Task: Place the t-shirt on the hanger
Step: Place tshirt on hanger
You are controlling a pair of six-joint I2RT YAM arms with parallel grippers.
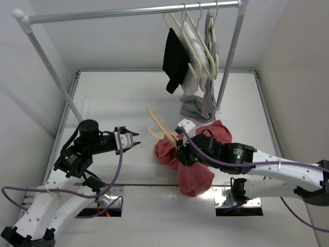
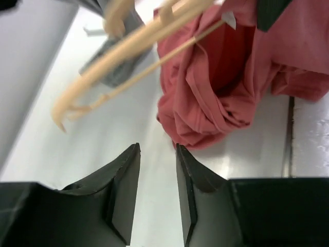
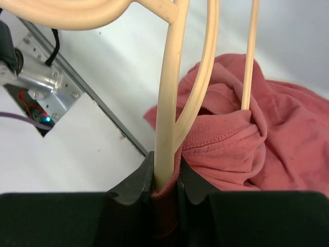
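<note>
The salmon-red t-shirt (image 1: 198,170) lies bunched on the table in front of the right arm; it also shows in the left wrist view (image 2: 226,77) and the right wrist view (image 3: 277,139). The tan hanger (image 1: 159,128) pokes out of it to the upper left, its far part inside the cloth. My right gripper (image 3: 167,180) is shut on the hanger (image 3: 169,103) together with a ribbed fold of the shirt's collar. My left gripper (image 1: 138,140) is open and empty, just left of the shirt, below the hanger's arm (image 2: 118,56).
A clothes rail (image 1: 128,11) spans the back, with a black garment (image 1: 176,59), a grey garment (image 1: 205,103) and cream hangers (image 1: 198,41) hanging at its right end. The rail's right post (image 1: 229,67) stands just behind the shirt. A slanted left post (image 1: 54,72) crosses the left side.
</note>
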